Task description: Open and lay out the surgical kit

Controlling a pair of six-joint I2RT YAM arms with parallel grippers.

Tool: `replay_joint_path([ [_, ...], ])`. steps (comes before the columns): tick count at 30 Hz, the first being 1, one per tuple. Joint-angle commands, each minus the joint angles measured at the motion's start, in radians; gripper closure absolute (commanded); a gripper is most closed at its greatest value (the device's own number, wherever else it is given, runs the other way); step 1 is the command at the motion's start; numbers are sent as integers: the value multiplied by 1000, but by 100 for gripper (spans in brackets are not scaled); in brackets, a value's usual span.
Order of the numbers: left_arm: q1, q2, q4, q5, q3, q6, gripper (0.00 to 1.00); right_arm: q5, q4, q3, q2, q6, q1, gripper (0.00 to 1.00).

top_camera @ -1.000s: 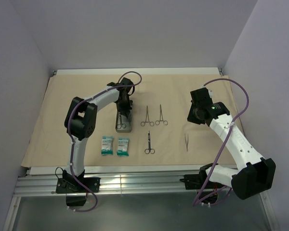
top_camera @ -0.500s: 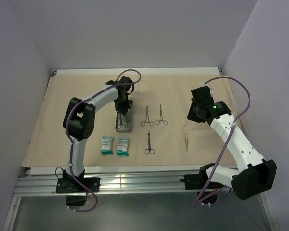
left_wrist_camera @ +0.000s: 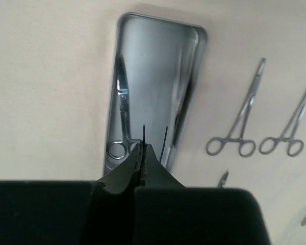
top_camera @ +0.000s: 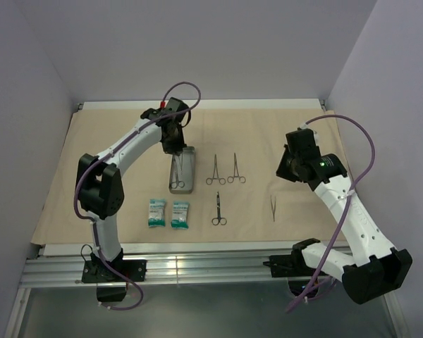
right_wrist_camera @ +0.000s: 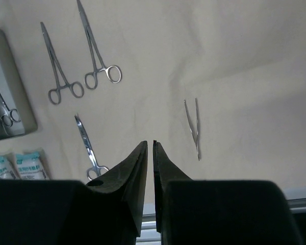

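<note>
The tan drape (top_camera: 92,162) lies spread flat. On it stands the grey tray (top_camera: 182,172), with silver scissors (left_wrist_camera: 122,102) still inside. My left gripper (top_camera: 173,146) hovers over the tray's far end. It is shut (left_wrist_camera: 143,145) on a thin dark two-pronged piece that looks like tweezers, whose tips poke out past the fingertips. Two ring-handled forceps (top_camera: 215,171) (top_camera: 235,169), a small pair of scissors (top_camera: 218,210) and silver tweezers (top_camera: 273,208) lie on the drape. Two teal-white packets (top_camera: 156,212) (top_camera: 180,213) sit near the tray. My right gripper (right_wrist_camera: 149,143) hangs above the tweezers (right_wrist_camera: 194,125), with a narrow gap and nothing in it.
The table's metal rail (top_camera: 197,264) runs along the near edge below the drape. Pale walls close in at left, right and back. Purple cables loop over both arms.
My left gripper has closed and lifted higher over the tray. The right arm has shifted slightly.
</note>
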Motion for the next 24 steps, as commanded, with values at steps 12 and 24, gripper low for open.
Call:
replay_joint_path([
  [12, -367, 149, 157, 297, 118, -255, 100, -5, -13, -60, -205, 101, 6, 83],
  [24, -466, 338, 212, 324, 259, -362, 100, 6, -50, -96, -337, 98, 4, 82],
])
